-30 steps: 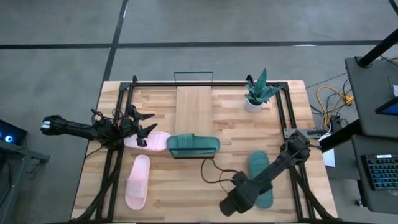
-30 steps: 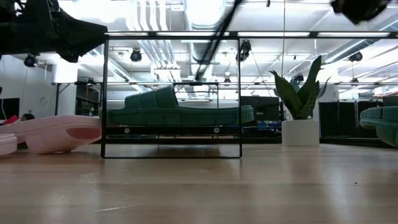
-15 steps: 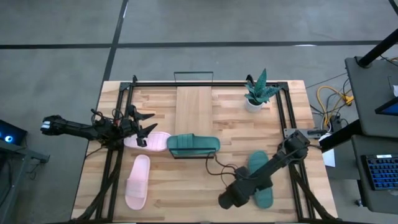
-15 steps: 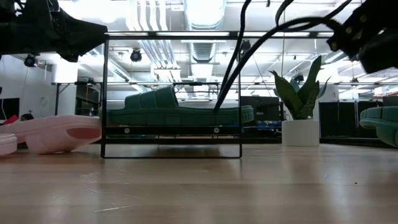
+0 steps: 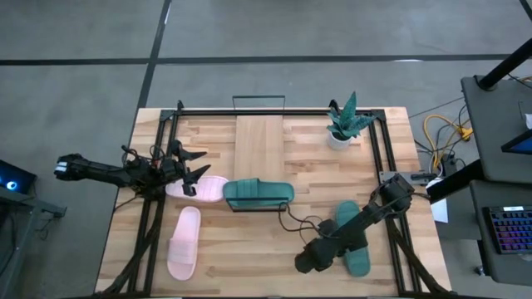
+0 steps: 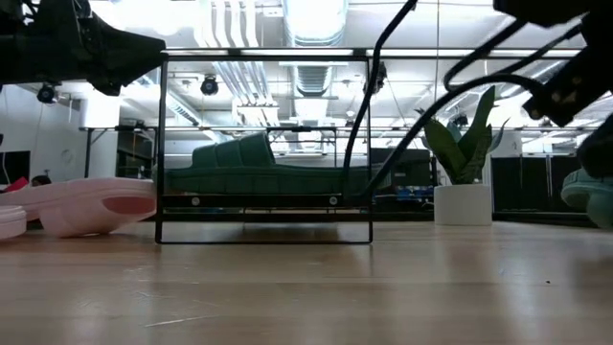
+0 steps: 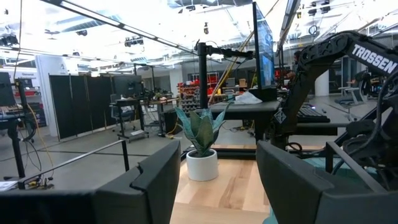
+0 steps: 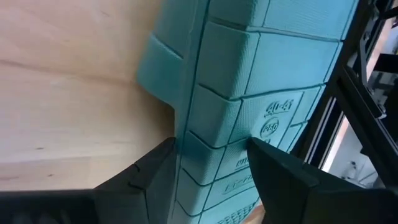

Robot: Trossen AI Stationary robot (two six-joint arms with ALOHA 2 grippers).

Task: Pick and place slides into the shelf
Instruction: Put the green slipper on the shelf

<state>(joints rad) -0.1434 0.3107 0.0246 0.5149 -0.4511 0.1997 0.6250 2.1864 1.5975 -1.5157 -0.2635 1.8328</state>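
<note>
My left gripper (image 5: 196,171) hangs open above the heel end of a pale pink slide (image 5: 201,188) near the table's left edge. A second pink slide (image 5: 184,242) lies nearer the front. One dark teal slide (image 5: 258,193) lies flat mid-table, at the near end of the shelf (image 5: 260,139), a light-wood board in a black frame (image 6: 263,144). My right gripper (image 5: 337,249) is open and low beside the other teal slide (image 5: 356,249) at the right. In the right wrist view, its fingers stand on either side of that slide's side edge, and the ribbed sole with its size marks faces the camera. My right gripper (image 8: 211,155) has the teal slide's long side edge (image 8: 208,134) between its open fingers. It comes in low from the table's right side, across the slide. Whether either finger touches the slide, I cannot tell.
A small potted plant (image 5: 342,124) stands at the far right, beside the shelf. Black frame rails (image 5: 391,241) run along the table's left and right sides, close to the right teal slide. A loose cable (image 5: 291,220) loops from my right arm over the table.
My right arm has come down toward the right teal slide. In the low view it has dropped from the picture's top toward that slide. Its wrist end has shifted slightly toward the table's far edge.
</note>
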